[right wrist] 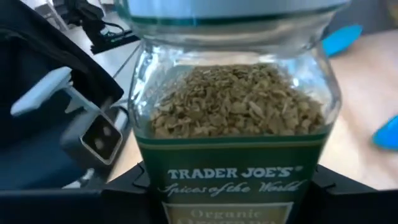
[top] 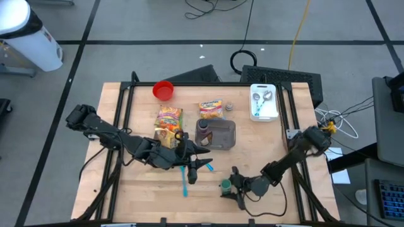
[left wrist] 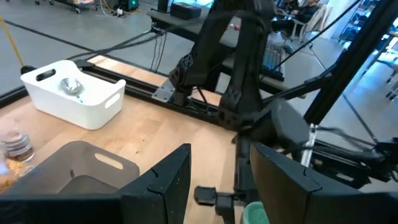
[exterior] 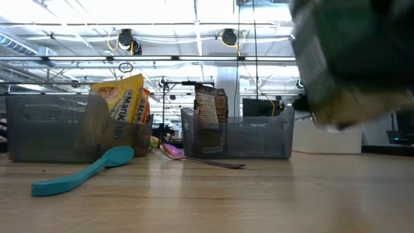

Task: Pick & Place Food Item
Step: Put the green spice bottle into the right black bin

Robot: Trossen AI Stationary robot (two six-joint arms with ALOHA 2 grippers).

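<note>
Near the surface's front edge, right of centre, the spice jar (top: 225, 185) is held tilted off the table between the right claw (top: 231, 186)'s fingers, which look partly closed around its sides. Farther left, the left claw (top: 201, 161) hangs half open, empty, over the teal spoon (top: 185, 181).

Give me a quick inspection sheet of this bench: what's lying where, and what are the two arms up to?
Surface: wooden table, bare at the front.
Job's things: spice jar between the right gripper's fingers; grey bin.
Clutter: red cup, snack bags, white tray with spoons, teal spoon.
Grippers: right gripper carrying the jar in the air; left gripper hovers mid-table, nothing visibly held.
Cables: black and yellow leads on the floor.
Surroundings: lab floor, white bin.
</note>
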